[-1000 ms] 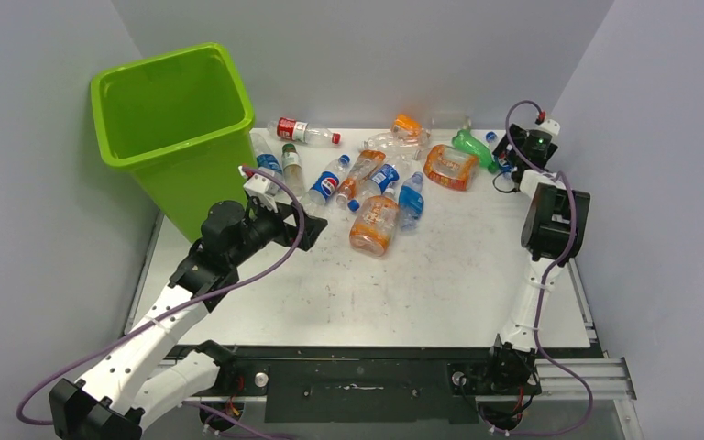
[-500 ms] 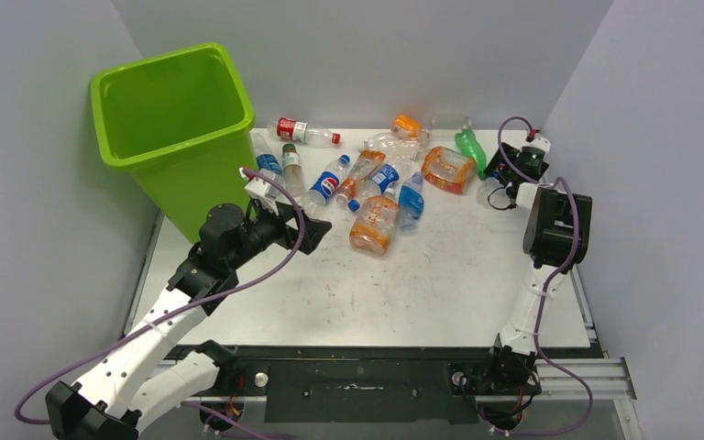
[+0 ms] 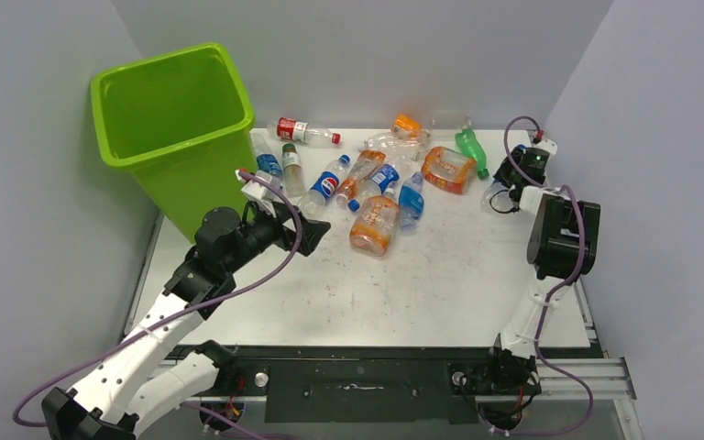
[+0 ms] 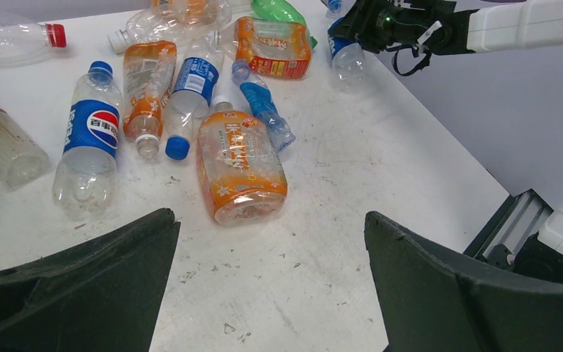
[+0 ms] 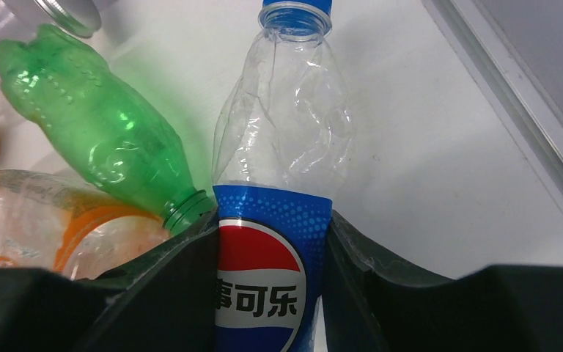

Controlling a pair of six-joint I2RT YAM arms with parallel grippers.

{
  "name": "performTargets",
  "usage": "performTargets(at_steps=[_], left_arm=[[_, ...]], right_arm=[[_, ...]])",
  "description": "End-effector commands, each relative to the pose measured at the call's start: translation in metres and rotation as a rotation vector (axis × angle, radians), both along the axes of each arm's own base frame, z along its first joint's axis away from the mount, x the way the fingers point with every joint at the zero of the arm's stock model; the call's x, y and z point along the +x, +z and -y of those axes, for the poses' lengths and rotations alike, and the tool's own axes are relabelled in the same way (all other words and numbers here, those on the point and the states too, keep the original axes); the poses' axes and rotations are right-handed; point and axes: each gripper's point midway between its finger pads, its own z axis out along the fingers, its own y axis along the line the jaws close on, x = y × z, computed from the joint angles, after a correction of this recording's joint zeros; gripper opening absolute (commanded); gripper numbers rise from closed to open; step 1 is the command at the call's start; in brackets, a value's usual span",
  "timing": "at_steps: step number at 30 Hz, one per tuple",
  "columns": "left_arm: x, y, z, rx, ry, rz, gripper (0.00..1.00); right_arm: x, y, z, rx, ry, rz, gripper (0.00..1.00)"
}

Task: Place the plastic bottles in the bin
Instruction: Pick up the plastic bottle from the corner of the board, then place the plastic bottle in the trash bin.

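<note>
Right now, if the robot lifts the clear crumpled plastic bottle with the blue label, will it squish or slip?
The clear crumpled plastic bottle with the blue label looks empty, so probably very light. Its creased walls suggest it will squash more in the right gripper. The smooth label might slip a little.

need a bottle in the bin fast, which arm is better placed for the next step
Right. The right pincer grips the Pepsi bottle on both sides of its label, ready to lift. The left pincer hangs wide open and empty, though it is closer to the bin.
</note>
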Motion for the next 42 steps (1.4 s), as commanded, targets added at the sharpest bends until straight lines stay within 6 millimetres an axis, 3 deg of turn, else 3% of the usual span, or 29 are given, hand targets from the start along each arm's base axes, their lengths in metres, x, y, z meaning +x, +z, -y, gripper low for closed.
performTargets(at_steps=[1, 4, 10, 15, 18, 21, 24, 29, 35, 42], left_arm=[[0.0, 0.017, -0.003, -0.03, 0.015, 0.071, 0.98], [0.004, 0.025, -0.007, -0.051, 0.047, 0.1, 0.98], [0.009, 0.027, -0.014, -0.085, 0.105, 0.091, 0.96], [0.012, 0.03, -0.022, -0.127, 0.167, 0.08, 0.96], [0.015, 0.036, -0.031, -0.158, 0.224, 0.078, 0.96], [0.014, 0.041, -0.036, -0.19, 0.257, 0.077, 0.96], [0.009, 0.049, -0.032, -0.224, 0.217, 0.121, 0.96], [-0.024, 0.07, 0.001, -0.294, -0.052, 0.228, 0.96], [-0.073, 0.116, 0.03, -0.493, -0.384, 0.254, 0.96], [-0.078, 0.139, 0.043, -0.61, -0.482, 0.192, 0.96]], right_arm=[[0.0, 0.111, -0.005, -0.013, -0.072, 0.252, 0.3], [-0.009, 0.163, -0.029, -0.032, -0.069, 0.356, 0.28], [-0.05, 0.268, -0.12, 0.033, 0.074, 0.603, 0.26], [-0.125, 0.322, -0.213, 0.091, 0.294, 0.756, 0.26], [-0.18, 0.338, -0.269, 0.089, 0.459, 0.8, 0.26], [-0.242, 0.345, -0.318, 0.118, 0.671, 0.841, 0.26], [-0.3, 0.344, -0.346, 0.175, 0.878, 0.891, 0.26], [-0.364, 0.306, -0.379, 0.224, 1.15, 0.86, 0.26], [-0.396, 0.278, -0.385, 0.238, 1.226, 0.846, 0.26], [-0.402, 0.268, -0.381, 0.268, 1.193, 0.892, 0.24]])
